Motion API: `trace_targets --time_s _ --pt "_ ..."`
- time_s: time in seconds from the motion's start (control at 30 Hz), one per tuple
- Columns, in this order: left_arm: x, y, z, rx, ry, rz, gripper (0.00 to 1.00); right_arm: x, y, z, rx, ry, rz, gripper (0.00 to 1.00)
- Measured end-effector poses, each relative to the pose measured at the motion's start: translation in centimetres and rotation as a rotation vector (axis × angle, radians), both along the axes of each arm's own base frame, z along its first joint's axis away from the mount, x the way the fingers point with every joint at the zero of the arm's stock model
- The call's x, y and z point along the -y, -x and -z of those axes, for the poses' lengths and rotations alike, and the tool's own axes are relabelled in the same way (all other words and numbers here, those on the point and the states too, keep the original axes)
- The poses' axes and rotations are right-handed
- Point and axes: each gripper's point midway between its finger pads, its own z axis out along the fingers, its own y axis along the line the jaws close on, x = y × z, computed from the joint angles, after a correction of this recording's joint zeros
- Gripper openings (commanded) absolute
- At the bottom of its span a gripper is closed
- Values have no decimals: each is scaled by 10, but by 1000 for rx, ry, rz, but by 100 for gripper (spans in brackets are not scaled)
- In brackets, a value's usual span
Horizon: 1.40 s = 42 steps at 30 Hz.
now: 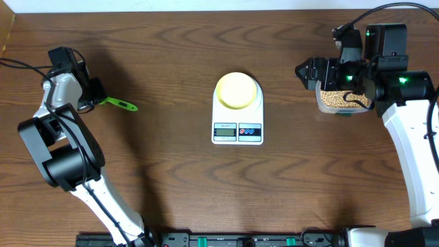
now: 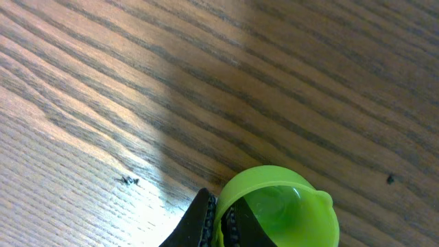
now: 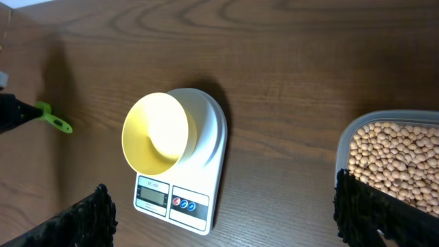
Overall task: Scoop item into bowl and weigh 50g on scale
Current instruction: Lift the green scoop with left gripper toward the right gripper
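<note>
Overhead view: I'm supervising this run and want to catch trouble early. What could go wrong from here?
The left gripper is shut on the green scoop at the far left, while the beans lie in the clear tub at the far right. The crossing passes the bowl on the scale and could knock it. The open right gripper hangs over the tub and may block the scoop.
</note>
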Motion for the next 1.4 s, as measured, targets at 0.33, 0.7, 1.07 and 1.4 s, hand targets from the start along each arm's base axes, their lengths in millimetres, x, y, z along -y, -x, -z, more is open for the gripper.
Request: trace_targets --time_s 0.33,0.7,1.07,1.4 --pt "71 -26 -17 141 389 -48 7 -4 -18 -19 89 -51 18 99" --pt "271 -51 -202 428 705 242 7 -62 -3 -54 118 -315 -190 99" --pt "403 -9 -220 331 800 375 7 -145 44 -67 161 -355 -509 71" --pt "428 -1 -224 314 830 364 7 -140 34 -62 174 -300 -451 61"
